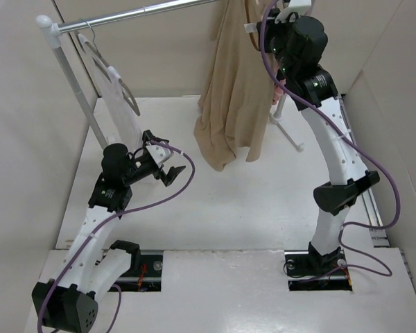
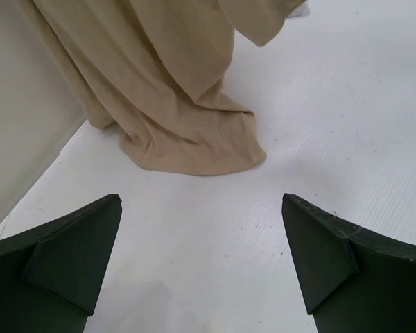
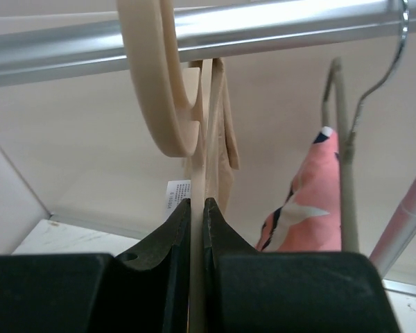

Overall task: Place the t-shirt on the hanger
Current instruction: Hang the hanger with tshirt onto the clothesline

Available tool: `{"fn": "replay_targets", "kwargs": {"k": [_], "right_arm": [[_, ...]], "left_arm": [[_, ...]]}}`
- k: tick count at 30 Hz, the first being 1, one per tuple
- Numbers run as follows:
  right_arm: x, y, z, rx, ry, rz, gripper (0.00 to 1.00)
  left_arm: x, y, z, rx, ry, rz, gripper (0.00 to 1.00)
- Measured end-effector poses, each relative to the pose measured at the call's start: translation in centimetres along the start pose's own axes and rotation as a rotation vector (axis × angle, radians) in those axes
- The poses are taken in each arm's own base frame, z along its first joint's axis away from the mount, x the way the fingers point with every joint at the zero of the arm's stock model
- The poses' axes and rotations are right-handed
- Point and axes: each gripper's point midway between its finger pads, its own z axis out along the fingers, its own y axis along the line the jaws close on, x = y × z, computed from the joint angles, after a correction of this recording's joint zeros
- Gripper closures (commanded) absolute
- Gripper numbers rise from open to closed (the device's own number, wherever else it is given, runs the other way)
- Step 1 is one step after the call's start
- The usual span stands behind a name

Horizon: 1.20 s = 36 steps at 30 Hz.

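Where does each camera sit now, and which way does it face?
Top external: above and behind the bases, looking down at table, rail and hanging t-shirt; left arm and right arm show.
Left wrist: low over the table, facing the t-shirt's hem; open left gripper shows.
Right wrist: beneath the rail, looking up; right gripper shut on the hanger.
Shared: top and left wrist see the t-shirt.

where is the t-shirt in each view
Top: t-shirt upper middle, hanging from the rail.
Left wrist: t-shirt upper left, hem bunched on the table.
Right wrist: t-shirt centre, narrow folds beside the hanger.
Shared landmark: the rail, in the top and right wrist views only.
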Motion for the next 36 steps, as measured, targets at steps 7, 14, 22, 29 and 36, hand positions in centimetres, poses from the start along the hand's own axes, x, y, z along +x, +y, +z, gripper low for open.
{"fn": "replay_targets", "kwargs": {"k": [7,14,22,29,36], "right_arm": [[2.9,-2.0,2.8,0.045,0.024,-0.010,1.00],[3.8,-1.8,4.2,0.035,0.009,-0.003,1.00],[4.3,-1.6,3.5,0.027,0.021,0.001,0.15],[4.1,-1.4,-2.2,0.069,0.069,-0.115,0.00],[-1.4,-1.7,-9.0,0.136,-0.008,-0.229,0.00]], "left_arm": [[-0.3,0.2,-0.1,-0.013,-0.009,0.002,0.00],[0.2,0.2,-0.1,-0.022,0.000,-0.003,0.00],[0.3,0.2,-0.1,-0.028,0.004,-0.004,0.00],[0.5,0.2,-0.1,-0.029,0.008,-0.013,0.00],[1.0,-0.1,-0.1,-0.020,0.015,-0.028,0.00]]}}
